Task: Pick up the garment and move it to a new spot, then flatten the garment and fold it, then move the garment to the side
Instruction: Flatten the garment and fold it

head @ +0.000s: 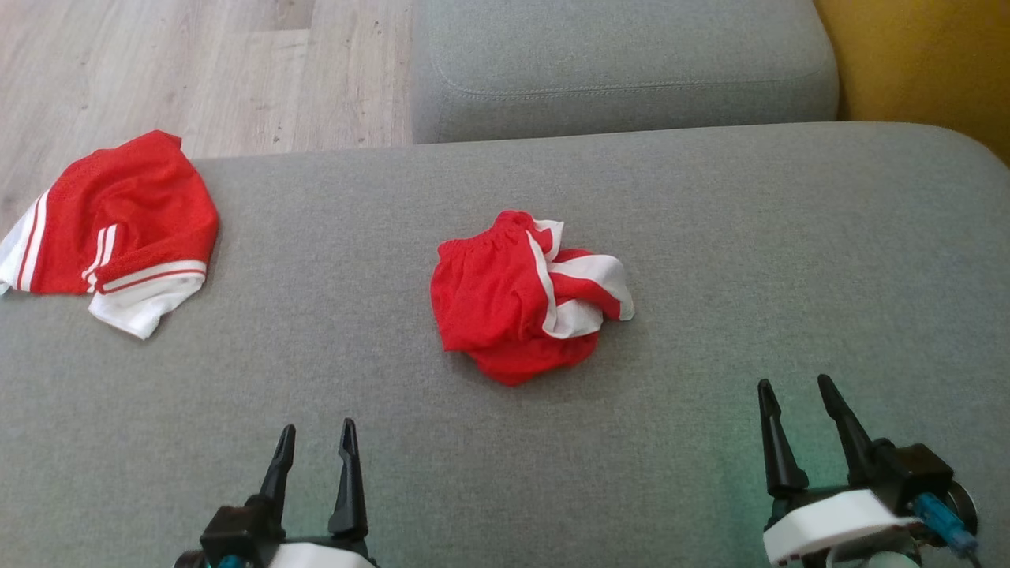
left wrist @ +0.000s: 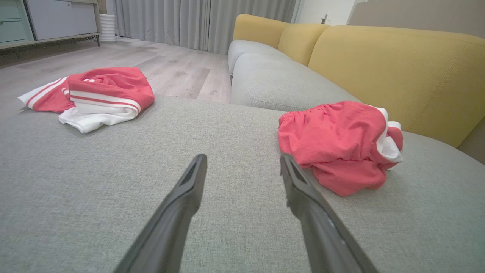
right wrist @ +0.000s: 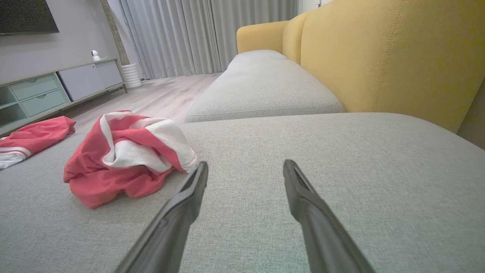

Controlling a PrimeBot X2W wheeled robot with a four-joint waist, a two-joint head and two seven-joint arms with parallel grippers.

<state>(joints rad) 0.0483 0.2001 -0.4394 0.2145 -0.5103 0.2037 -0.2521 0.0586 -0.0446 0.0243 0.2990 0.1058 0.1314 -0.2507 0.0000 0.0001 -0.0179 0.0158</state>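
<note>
Matt red mesh-cloth garment (head: 521,304), coarse grey woven sofa cushion (head: 710,237), pale wood-grain floor (head: 197,71)

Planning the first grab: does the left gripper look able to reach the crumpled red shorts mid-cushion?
Probably yes: the left gripper is open, and only bare grey sofa cushion lies between it and the crumpled red shorts, ahead to its right.

The crumpled garment (head: 525,300) lies near the middle of the sofa seat (head: 750,237). A second garment (head: 118,229) lies well apart to its left, at the seat's left edge, with the floor (head: 158,63) beyond it. Another cushion (head: 623,63) sits behind the seat, and the backrest (head: 923,63) is to the right. The left gripper (head: 317,427) and right gripper (head: 794,383) are in front of the crumpled garment, one to each side, and touch neither garment.
</note>
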